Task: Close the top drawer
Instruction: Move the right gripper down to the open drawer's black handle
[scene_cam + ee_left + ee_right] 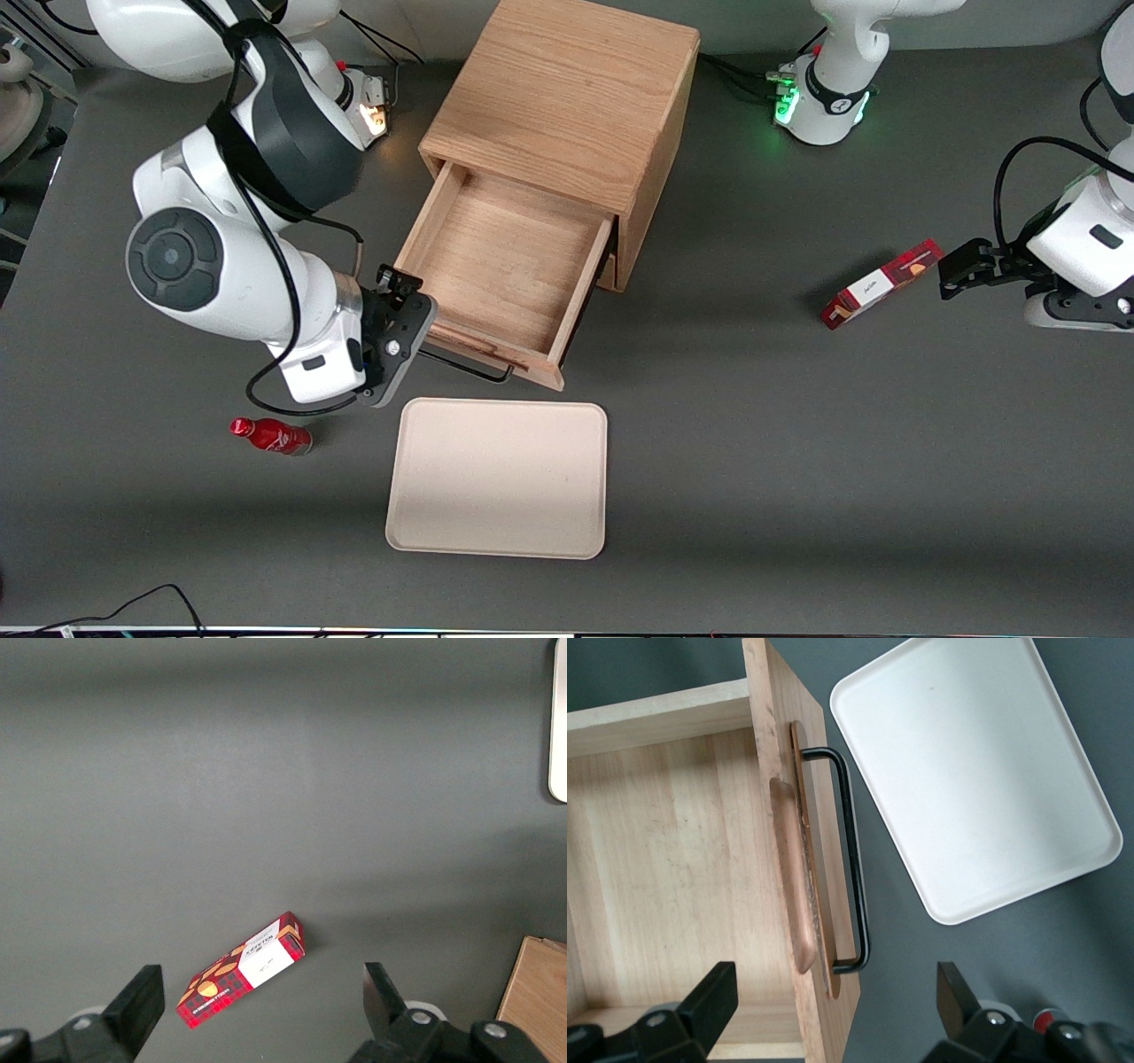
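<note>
This is a robotics lab bench. White Franka arms are bolted at the edge of a plain dark grey tabletop (797,461), one base (819,106) glowing green, with black cables (133,602) trailing loose. The props look staged: an oak cabinet (567,106), a beige tray (500,478), a red bottle (270,436) and a tartan biscuit box (881,283).

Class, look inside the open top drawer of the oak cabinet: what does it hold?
The top drawer shows only its bare wooden floor; nothing lies in it. The strip tucked under the cabinet top is covered. The open gripper hovers above the drawer's front and black handle.
</note>
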`<control>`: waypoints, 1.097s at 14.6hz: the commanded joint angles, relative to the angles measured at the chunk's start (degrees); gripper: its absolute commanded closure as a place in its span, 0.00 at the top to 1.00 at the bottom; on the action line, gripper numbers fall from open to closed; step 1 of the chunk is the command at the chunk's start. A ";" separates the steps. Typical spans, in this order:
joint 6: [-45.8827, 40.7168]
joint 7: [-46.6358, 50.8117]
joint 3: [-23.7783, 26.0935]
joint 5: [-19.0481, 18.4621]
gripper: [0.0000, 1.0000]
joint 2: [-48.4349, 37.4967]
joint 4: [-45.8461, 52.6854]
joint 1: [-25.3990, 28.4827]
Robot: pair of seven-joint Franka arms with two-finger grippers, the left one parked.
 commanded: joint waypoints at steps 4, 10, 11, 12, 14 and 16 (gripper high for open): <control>3.03 -4.77 0.82 3.86 1.00 3.21 1.20 -1.56; 3.21 -4.86 0.73 4.92 1.00 8.14 1.20 -1.65; 3.30 -4.86 0.73 5.00 1.00 8.84 1.20 -1.73; 3.39 -4.78 0.73 5.01 1.00 9.20 1.28 -1.65; 3.48 -4.78 0.56 4.92 1.00 9.72 1.11 -1.65; 3.56 -4.86 0.56 4.92 1.00 10.51 0.93 -1.56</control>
